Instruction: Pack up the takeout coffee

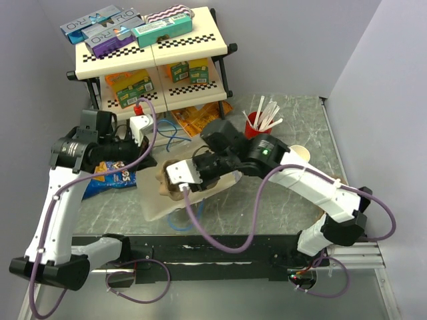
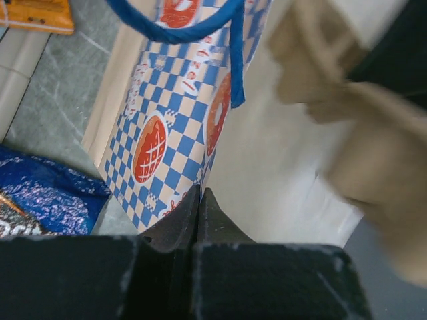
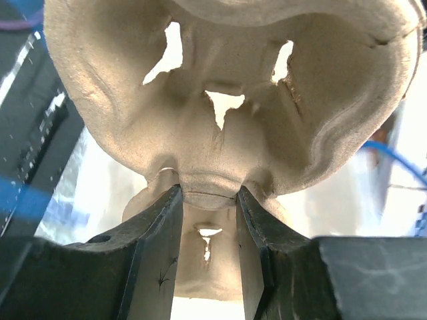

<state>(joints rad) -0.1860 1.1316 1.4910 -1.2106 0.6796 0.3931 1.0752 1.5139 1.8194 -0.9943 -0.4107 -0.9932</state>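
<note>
The takeout coffee shows beside my right forearm. A paper bag (image 1: pixel 160 207) stands upright mid-table, blue-and-white checked outside (image 2: pixel 167 133) and plain white inside (image 2: pixel 267 173). My left gripper (image 1: pixel 143 155) is shut on the bag's rim, its fingertips (image 2: pixel 199 199) pressed together over the paper edge. A brown moulded-pulp cup carrier (image 1: pixel 165 181) sits at the bag's mouth. My right gripper (image 1: pixel 176 187) is shut on the carrier's central ridge (image 3: pixel 208 185). The carrier's empty cup wells (image 3: pixel 227 80) fill the right wrist view above the gripper (image 3: pixel 209 195).
A red cup of white sticks (image 1: pixel 255 124) stands behind the right arm. An open cup with a cream inside (image 1: pixel 299 154) shows beside the right forearm. A blue snack bag (image 1: pixel 113 175) lies at the left, and a stocked two-tier shelf (image 1: pixel 153 50) stands at the back.
</note>
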